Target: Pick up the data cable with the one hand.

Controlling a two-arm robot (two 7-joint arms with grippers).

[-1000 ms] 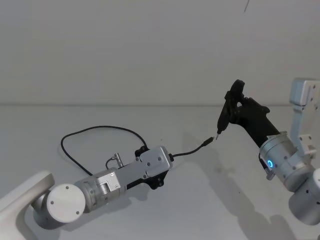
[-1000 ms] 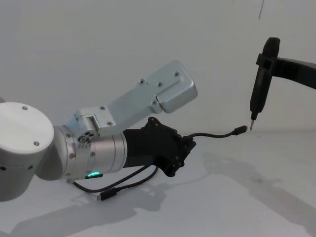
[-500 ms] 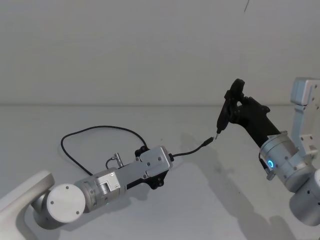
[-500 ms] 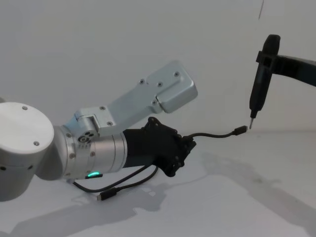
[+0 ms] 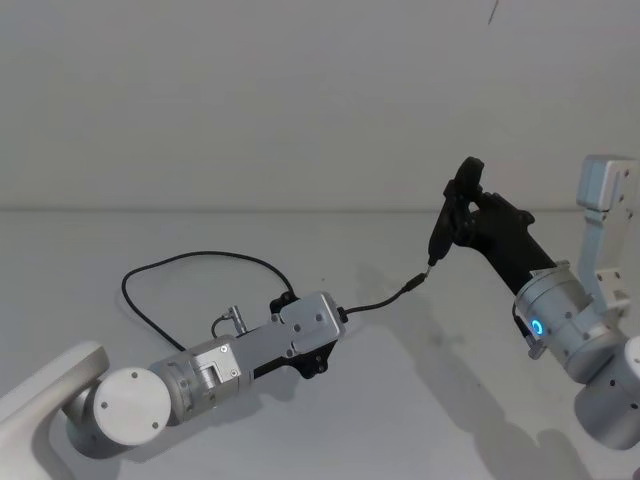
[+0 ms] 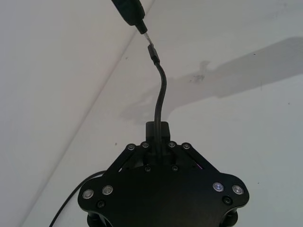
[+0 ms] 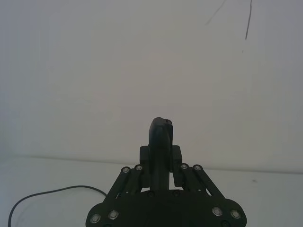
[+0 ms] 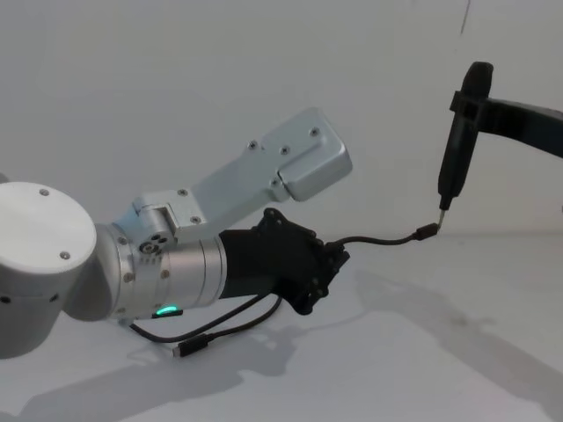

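On the white table: scene, one moment, head, chest and wrist views.
Cable: long thin black flexible data cable lay looped behind the left arm; one plug end rested on the table, the other plug end stood raised in the air.
Left gripper: black angular plastic left gripper, low over the table, jaws clenched on the cable's thicker joint.
Right gripper: black right gripper, raised at the right, clasped a slim black pen-shaped tool with a metal tip; the tip met the raised plug.
Handling (judged): light, limp, slightly springy; the short free length held its arc.
Hold point (judged): the thicker joint, less prone to slip than bare cord.
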